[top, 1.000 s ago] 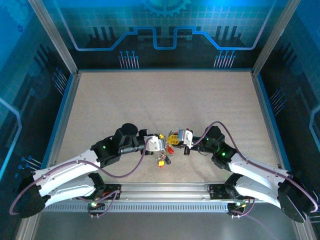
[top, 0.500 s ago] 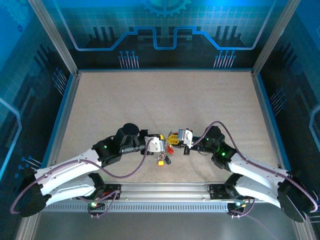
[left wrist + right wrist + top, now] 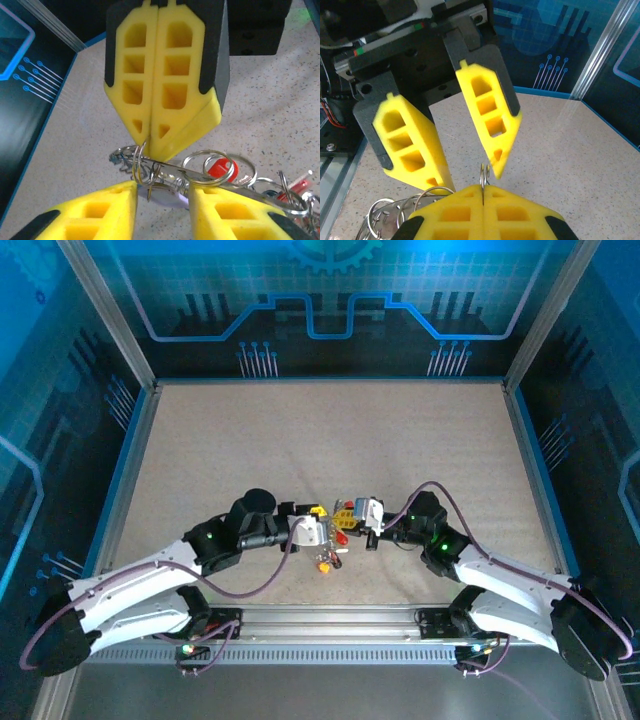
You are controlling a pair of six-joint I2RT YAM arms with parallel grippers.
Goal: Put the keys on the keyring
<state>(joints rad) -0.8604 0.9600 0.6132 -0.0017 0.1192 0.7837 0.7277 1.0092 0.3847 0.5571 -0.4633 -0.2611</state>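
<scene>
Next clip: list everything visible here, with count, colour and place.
keyring: one, grey metal, mid-table towards the near edge
keys: several, red, yellow and one pale head, bunched at the keyring
wire ring: one, silver, standing up from the bunch; more loops beside it
table: one, speckled beige, under everything
enclosure walls: blue printed panels, around the table
left fingers: two, yellow, apart, beside the bunch
right fingers: two, yellow, shut on the wire ring
arms: two, white and black, near edge
</scene>
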